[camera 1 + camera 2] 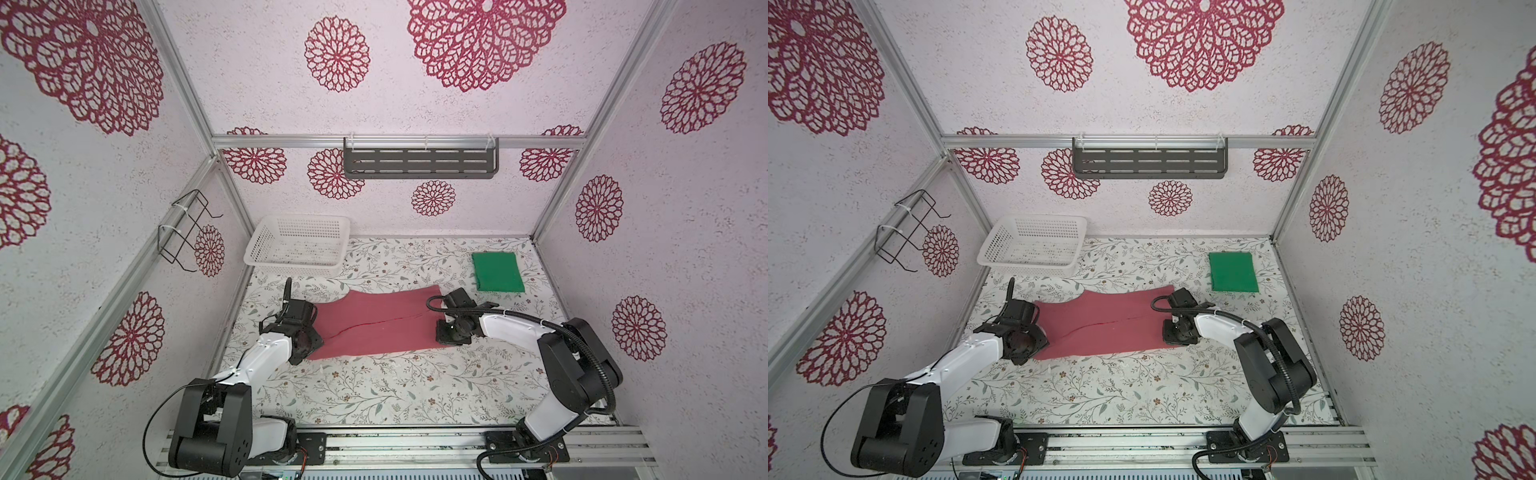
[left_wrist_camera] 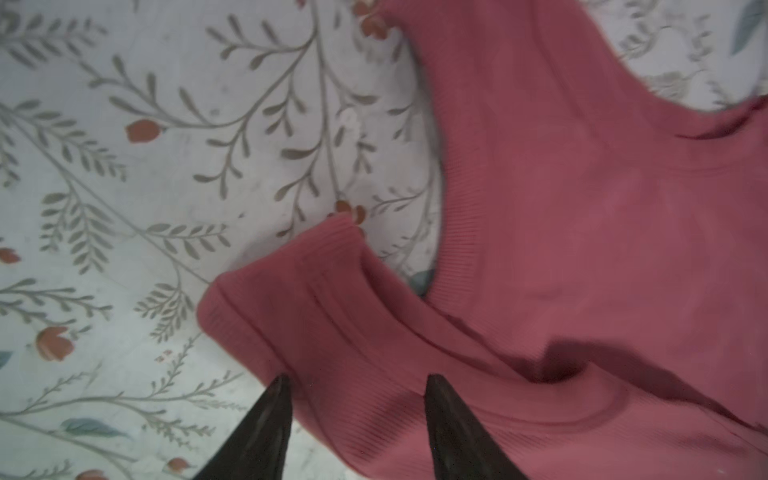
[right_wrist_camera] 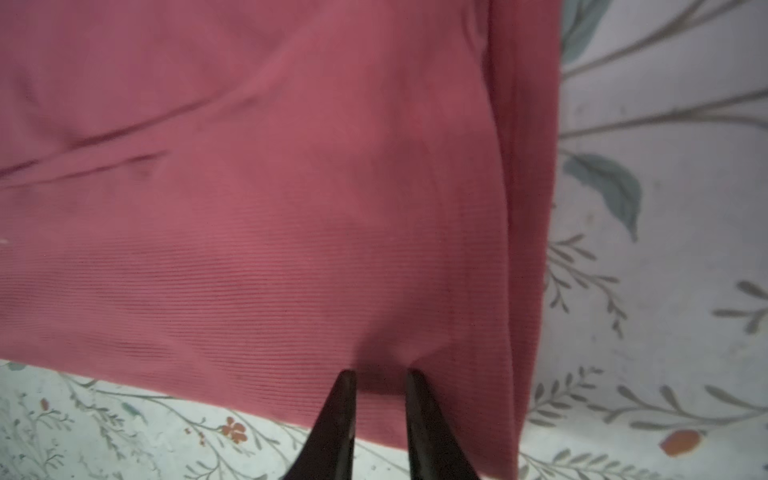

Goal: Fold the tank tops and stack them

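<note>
Nearest the viewer, the left arm (image 1: 212, 424) and right arm (image 1: 577, 365) rise from the aluminium rail (image 1: 415, 444) and reach over the floral desk (image 1: 374, 395). There a dusty rose tank top (image 1: 374, 324) lies folded over lengthwise, with its straps toward the left tool (image 2: 358, 378) and its hem toward the right tool (image 3: 379, 372).

The left tool hangs spread above a shoulder strap (image 2: 291, 299), pinching nothing. The right tool's jaws stand nearly together, tips dimpling the cloth just inside the hem corner; whether they have a pinch of it cannot be told.

The ribbed knit looks soft and thin, with one long crease running along its middle. The green tank top (image 1: 496, 272) sits folded into a neat square near the desk's far right corner, well apart.

The coming fold will likely go well only if both tools catch every layer, lift together and keep the cloth taut. A one-sided grip would probably skew the edges.
</note>
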Robot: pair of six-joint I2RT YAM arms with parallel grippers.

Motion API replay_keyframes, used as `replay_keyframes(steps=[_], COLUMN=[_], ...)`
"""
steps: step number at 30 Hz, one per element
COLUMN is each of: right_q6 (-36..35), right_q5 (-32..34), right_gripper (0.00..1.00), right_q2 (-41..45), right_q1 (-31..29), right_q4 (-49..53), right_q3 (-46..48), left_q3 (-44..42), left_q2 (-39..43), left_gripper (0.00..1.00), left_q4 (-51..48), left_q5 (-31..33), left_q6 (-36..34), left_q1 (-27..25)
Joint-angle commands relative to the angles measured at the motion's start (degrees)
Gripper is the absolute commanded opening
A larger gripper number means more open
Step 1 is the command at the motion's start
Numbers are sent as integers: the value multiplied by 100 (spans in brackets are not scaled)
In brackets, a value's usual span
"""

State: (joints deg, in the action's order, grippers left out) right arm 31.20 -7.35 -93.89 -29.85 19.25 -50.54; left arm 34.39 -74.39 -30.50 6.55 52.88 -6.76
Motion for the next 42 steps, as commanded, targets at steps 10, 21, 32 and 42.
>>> replay_keyframes(steps=[10, 21, 32, 42], right_q6=[655, -792, -3455, -4676], right_q5=[261, 769, -235, -988], right_gripper=[25, 60, 57, 43], right_q2=[676, 1556, 483, -820], right_q1=[136, 361, 1213, 1502], right_q4=[-34, 1732, 960, 643], right_q3=[1176, -495, -2001, -2826], left_q3=[-694, 1465, 4706, 6100], left_q2=[1312, 1465, -1986, -4195], left_gripper=[55, 61, 63, 62], left_q4=[-140, -1766, -1149, -908], left_q5=[411, 1081, -945, -1451], left_q6=[250, -1036, -3244, -4117], left_q1=[799, 691, -833, -921])
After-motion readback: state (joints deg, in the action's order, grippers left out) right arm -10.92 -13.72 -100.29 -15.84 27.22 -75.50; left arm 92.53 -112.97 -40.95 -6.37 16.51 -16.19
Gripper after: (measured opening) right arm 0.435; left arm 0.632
